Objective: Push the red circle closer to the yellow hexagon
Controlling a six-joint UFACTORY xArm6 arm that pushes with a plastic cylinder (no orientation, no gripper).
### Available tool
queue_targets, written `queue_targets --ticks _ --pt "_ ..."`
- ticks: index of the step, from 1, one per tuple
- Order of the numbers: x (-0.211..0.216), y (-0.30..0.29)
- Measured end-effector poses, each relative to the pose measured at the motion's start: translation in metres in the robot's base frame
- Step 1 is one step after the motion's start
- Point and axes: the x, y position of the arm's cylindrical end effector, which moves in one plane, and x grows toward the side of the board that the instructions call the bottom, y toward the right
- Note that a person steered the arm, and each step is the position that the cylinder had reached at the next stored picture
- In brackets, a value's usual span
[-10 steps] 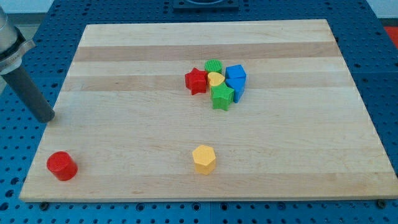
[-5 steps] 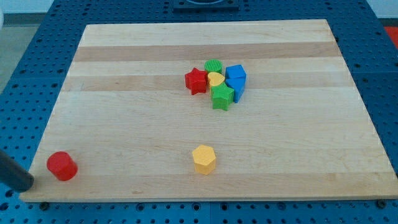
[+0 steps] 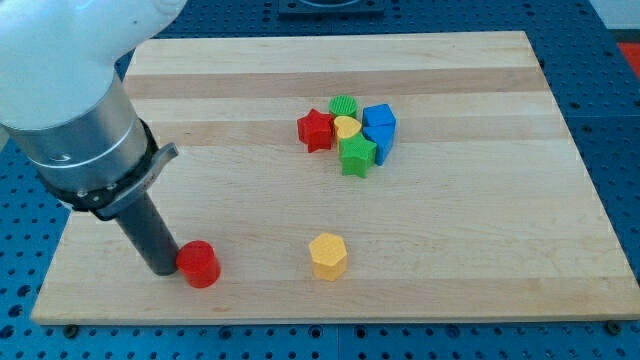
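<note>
The red circle (image 3: 199, 264) lies near the board's bottom edge, left of the middle. The yellow hexagon (image 3: 328, 256) lies to its right, about a hand's width away. My tip (image 3: 162, 268) touches the red circle's left side. The dark rod rises up and left to the grey and white arm (image 3: 75, 110), which covers the board's upper left part.
A cluster of blocks sits above and right of the hexagon: a red star (image 3: 315, 130), a green cylinder (image 3: 343, 106), a yellow heart (image 3: 347, 127), a green star (image 3: 357, 155) and two blue blocks (image 3: 379, 124). The wooden board (image 3: 480, 220) rests on a blue pegboard table.
My tip came in from the view's lower left and pushed the red circle to the right, toward the yellow hexagon. The arm now shows large in the view. The other blocks have not moved.
</note>
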Motion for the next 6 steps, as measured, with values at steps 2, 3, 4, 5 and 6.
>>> queue_targets --ticks 2,3,4,5,6 --pt "0.035 0.007" --pt "0.015 0.021" --pt "-0.004 0.029" --pt "-0.020 0.048" --pt "-0.041 0.071"
